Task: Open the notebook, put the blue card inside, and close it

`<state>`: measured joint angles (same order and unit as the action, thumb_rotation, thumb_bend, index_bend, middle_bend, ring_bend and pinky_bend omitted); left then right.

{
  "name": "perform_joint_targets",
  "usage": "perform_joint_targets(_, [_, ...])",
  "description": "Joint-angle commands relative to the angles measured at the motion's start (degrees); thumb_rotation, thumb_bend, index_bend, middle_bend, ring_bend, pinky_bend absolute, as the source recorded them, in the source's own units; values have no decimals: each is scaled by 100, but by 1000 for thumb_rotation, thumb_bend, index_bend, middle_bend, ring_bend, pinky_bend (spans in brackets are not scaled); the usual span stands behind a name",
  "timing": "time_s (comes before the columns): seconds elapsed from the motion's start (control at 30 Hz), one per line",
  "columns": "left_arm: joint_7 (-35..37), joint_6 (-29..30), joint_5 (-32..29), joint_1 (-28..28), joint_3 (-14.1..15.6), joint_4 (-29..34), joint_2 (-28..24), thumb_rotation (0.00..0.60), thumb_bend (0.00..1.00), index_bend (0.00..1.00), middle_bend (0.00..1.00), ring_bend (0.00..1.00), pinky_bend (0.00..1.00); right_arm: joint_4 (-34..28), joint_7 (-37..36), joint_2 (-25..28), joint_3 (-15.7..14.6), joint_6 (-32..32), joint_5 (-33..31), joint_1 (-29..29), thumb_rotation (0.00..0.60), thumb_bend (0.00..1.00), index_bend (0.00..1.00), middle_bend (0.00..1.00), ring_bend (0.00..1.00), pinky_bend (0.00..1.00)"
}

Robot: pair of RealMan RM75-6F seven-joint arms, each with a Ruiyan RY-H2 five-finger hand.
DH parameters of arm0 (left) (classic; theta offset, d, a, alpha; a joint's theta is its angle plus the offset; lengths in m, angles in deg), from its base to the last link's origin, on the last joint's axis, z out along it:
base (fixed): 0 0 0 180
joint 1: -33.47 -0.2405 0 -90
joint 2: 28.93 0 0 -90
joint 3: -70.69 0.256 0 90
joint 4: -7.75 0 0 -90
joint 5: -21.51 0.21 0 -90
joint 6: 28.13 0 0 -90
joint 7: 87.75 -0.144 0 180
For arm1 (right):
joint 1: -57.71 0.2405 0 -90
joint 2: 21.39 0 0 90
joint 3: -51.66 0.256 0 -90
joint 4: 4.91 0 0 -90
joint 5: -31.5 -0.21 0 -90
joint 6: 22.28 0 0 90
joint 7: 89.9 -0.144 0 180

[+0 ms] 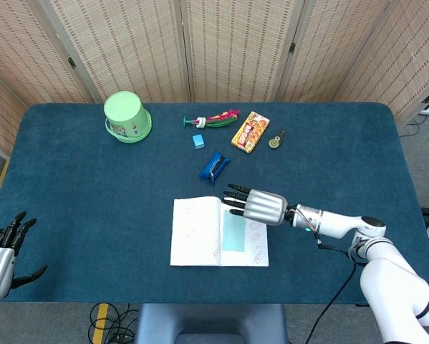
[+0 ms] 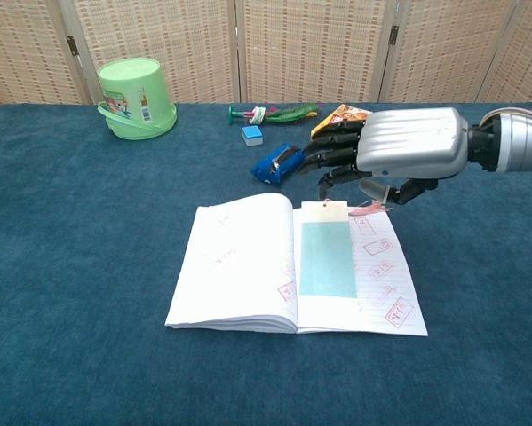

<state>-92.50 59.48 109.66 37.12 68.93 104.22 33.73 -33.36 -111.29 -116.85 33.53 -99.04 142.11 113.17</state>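
The notebook (image 1: 196, 233) (image 2: 234, 262) lies open near the table's front middle. The blue card (image 1: 233, 232) (image 2: 328, 259) rests flat on its right page, with a small tag at its top end. My right hand (image 1: 261, 206) (image 2: 394, 155) hovers above the notebook's far right corner, palm down, fingers apart and pointing left, holding nothing. My left hand (image 1: 1, 258) is at the table's near left corner, fingers spread, empty; the chest view does not show it.
A green bucket (image 1: 127, 116) (image 2: 136, 97) lies at the back left. Behind the notebook lie a blue packet (image 1: 214, 166) (image 2: 277, 162), a small blue block (image 1: 198, 141), a pink and green toy (image 1: 213, 119), an orange snack box (image 1: 250, 132) and a small round item (image 1: 274, 142).
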Motion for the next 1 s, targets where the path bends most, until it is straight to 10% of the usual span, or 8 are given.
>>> perform_joint_targets(0.03, [22, 4, 28, 7, 5, -10, 8, 600, 168, 140, 59, 181, 214, -1526, 779, 709, 259, 830, -519, -192, 600, 836, 287, 108, 0, 0])
perform_joint_targets(0.33, [132, 42, 75, -15, 31, -79, 29, 600, 167, 139, 59, 181, 214, -3011, 1845, 1212, 663, 2159, -1442, -343, 600, 886, 288, 64, 0, 0])
perform_joint_targets(1.0, [174, 70, 90, -35, 41, -106, 20, 600, 167, 140, 57, 181, 214, -2664, 1874, 614, 1161, 2813, -1767, -387, 600, 886, 288, 21, 0, 0])
